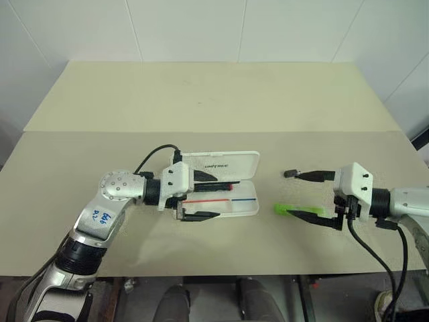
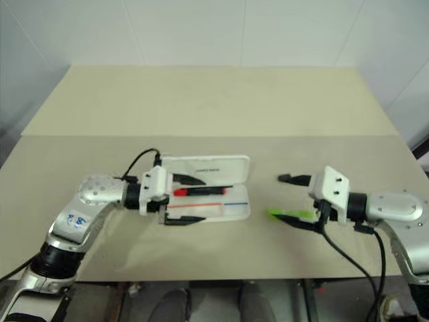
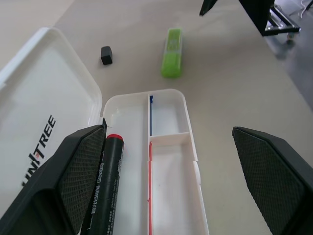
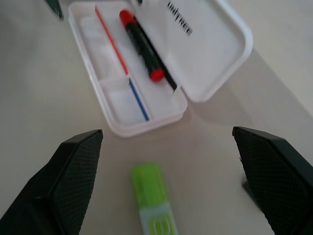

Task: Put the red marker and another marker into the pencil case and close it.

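Pencil case (image 1: 221, 182) lying open on the tabletop (image 1: 201, 100), lid folded flat behind the tray. The red marker (image 4: 143, 45) rests inside the tray along the hinge side, beside the thin red-and-blue divider line. Left tool (image 1: 206, 196), fingers spread wide and holding nothing, hangs over the tray's left end, one finger beside the marker, the other out past the tray's front edge. Right tool (image 1: 310, 196), likewise spread and empty, straddles the green marker (image 1: 289, 209), which lies flat on the tabletop just right of the case and apart from it. A small black stub (image 3: 106, 55) lies near the far finger of the right tool.

Handling, as judged: the green marker looks light, rigid and smooth-sided, so it may roll or skid if nudged from one side; a pinch across the middle of its barrel, both fingers meeting it together, seems safest. The case is thin hard plastic and probably light enough to slide when the lid is pushed; the lid's free long edge is the likely place to press for closing.
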{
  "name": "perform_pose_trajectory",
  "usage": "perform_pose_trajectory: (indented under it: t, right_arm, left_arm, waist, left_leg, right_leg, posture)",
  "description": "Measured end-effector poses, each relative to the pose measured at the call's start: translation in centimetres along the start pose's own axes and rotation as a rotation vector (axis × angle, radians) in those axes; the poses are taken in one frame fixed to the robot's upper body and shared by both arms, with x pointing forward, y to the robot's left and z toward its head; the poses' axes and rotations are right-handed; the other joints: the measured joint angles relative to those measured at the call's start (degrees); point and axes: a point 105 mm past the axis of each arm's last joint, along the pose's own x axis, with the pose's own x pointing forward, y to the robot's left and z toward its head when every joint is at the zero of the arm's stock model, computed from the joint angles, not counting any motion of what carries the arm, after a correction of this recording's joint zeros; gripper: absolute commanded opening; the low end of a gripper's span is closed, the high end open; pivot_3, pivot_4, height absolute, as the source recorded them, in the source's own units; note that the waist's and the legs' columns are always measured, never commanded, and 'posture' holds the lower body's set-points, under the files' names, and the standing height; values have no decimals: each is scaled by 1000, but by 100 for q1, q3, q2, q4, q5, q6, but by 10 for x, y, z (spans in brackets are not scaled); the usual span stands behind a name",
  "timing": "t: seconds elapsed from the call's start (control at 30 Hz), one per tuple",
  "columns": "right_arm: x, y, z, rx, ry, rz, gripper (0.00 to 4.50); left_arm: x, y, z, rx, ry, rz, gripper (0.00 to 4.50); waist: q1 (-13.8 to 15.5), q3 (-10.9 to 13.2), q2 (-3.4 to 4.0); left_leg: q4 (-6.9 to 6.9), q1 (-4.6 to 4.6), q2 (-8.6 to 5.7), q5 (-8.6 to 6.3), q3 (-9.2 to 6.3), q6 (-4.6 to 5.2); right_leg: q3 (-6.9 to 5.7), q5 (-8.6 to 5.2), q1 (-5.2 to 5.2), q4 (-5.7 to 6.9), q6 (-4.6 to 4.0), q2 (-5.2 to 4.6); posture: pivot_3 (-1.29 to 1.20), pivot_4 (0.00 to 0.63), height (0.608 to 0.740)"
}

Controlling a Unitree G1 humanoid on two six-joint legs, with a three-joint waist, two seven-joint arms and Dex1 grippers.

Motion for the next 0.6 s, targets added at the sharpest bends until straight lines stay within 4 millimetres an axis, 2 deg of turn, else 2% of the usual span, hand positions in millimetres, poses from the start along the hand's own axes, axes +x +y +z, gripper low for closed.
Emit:
perform_pose_trajectory:
  t: [0.2, 0.5, 0.6]
  right_arm:
    - [0, 1, -26, 30, 71, 100, 4500]
    - [6, -8, -40, 13, 103, 145, 4500]
    - [7, -9, -52, 37, 120, 143, 4500]
  left_arm:
    - [-12, -2, 6, -26, 8, 4, 4457]
    - [-11, -7, 10, -39, 9, -4, 4457]
    - [-10, -8, 14, -28, 6, -1, 4457]
  waist:
    - [-5, 1, 2]
    - [-5, 1, 2]
    - [-5, 1, 2]
  left_leg:
    - [0, 3, 1, 0, 1, 0]
    - [2, 2, 1, 0, 1, 0]
    - [2, 2, 1, 0, 1, 0]
  right_leg:
    - [1, 0, 1, 0, 0, 1]
    - [2, 0, 1, 0, 0, 0]
    - [2, 0, 1, 0, 0, 0]
  posture:
    - [0, 150, 740]
    - [0, 150, 740]
    - [0, 150, 740]
